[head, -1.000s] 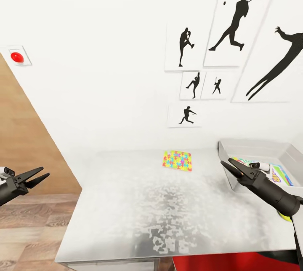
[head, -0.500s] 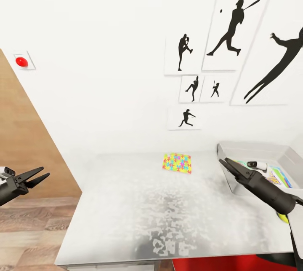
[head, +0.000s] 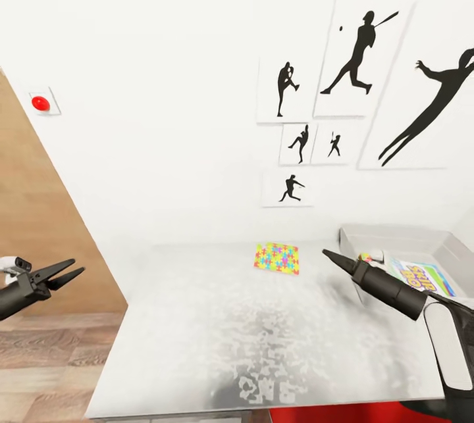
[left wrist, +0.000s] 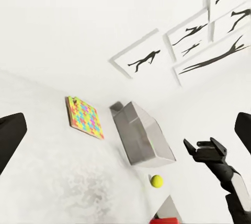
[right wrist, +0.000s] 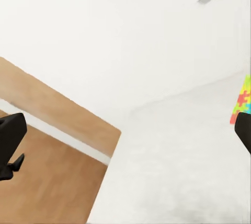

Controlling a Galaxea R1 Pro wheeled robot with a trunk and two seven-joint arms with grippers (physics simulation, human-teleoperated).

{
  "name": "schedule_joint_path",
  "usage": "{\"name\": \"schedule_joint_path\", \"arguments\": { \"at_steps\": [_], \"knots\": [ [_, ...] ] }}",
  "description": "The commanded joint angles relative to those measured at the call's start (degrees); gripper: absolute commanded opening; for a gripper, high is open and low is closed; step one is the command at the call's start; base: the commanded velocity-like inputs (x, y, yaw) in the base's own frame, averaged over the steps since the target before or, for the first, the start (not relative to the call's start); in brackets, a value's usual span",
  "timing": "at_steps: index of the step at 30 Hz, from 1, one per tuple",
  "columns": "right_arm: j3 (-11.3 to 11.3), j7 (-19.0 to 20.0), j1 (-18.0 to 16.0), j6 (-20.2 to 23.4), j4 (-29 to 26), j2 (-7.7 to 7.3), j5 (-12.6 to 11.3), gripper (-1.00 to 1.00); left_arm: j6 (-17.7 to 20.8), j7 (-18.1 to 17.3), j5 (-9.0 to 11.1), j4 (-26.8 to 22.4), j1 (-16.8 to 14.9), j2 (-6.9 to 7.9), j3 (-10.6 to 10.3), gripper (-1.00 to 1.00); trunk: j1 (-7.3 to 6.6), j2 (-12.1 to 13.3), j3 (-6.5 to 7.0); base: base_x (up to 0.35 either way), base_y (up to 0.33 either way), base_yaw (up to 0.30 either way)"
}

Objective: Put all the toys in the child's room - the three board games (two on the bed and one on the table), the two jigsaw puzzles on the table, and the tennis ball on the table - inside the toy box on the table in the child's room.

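Reaching across the long pale grey-white table (head: 217, 344), the right gripper (head: 327, 254) points toward the bright multicoloured jigsaw puzzle sheet (head: 276, 258) lying flat at the far edge by the wall, likely its next pick; whether that claw is parted or clenched I cannot tell. Right of it, the shallow light-grey toy box (head: 401, 239) already holds a printed board game (head: 421, 276). Left gripper (head: 68, 271) hangs off the table's left, released, fingers parted, holding nothing
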Motion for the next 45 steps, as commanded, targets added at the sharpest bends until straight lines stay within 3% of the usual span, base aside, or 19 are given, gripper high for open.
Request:
{"name": "schedule_joint_path", "arguments": {
  "at_steps": [1,3,5,8,9,12,16,21,24,37,45],
  "knots": [
    [0.0,-0.6,-0.6,0.7,0.3,-0.06,0.2,1.00,0.7,-0.2,0.0,-0.4,-0.2,-0.03,-0.5,1.00,0.04,-0.1,-0.02,0.000,0.000,0.000],
    [0.1,-3.2,-2.5,1.9,1.4,-0.20,0.4,1.00,2.0,-0.2,0.1,-1.9,-0.7,-0.12,-2.4,1.00,0.04,-0.1,0.17,0.000,0.000,0.000],
    [0.2,-7.3,-4.8,3.5,3.2,-0.27,0.5,1.00,5.4,0.2,0.1,-5.3,-1.8,-0.38,-6.3,1.00,0.04,-0.1,0.36,0.000,0.000,0.000],
    [0.3,-12.1,-7.0,4.4,5.1,-0.22,0.6,1.00,7.3,0.5,0.1,-8.3,-3.3,-1.49,-11.1,1.00,0.04,-0.1,0.65,0.000,0.000,0.000],
    [0.3,-14.6,-8.0,4.7,6.1,-0.15,0.6,1.00,7.8,0.7,0.1,-9.1,-4.4,-2.45,-13.3,1.00,0.04,-0.1,0.74,0.000,0.000,0.000],
    [0.7,-19.1,-9.8,5.0,8.1,-0.02,0.5,1.00,8.3,1.2,-0.1,-9.9,-7.2,-5.04,-16.8,1.00,0.04,-0.1,1.03,0.000,0.000,0.000],
    [2.8,-24.1,-11.9,5.1,9.9,-0.05,0.6,1.00,8.7,6.1,-1.9,-10.3,-11.0,-9.46,-21.2,1.00,0.04,-0.1,1.41,0.000,0.000,0.000],
    [5.5,-28.9,-14.1,5.1,12.0,-0.01,0.6,1.00,9.0,12.1,-3.1,-8.8,-16.3,-12.00,-23.2,1.00,0.04,-0.1,1.89,0.000,0.000,0.000],
    [6.5,-31.2,-14.9,5.2,12.9,-0.11,0.6,1.00,9.0,13.3,-3.3,-7.4,-17.8,-12.68,-23.5,1.00,0.04,-0.1,2.17,0.000,0.000,0.000],
    [7.6,-33.3,-15.4,6.0,13.3,0.00,0.5,1.00,9.1,13.9,-3.3,-6.4,-18.7,-13.19,-23.8,1.00,0.04,-0.1,3.02,0.000,0.000,0.000],
    [7.8,-33.4,-15.0,6.0,13.2,0.05,0.7,1.00,8.9,13.7,-3.3,-6.2,-18.7,-13.37,-26.8,1.00,0.04,-0.1,3.06,0.000,0.000,0.000]
  ]
}}
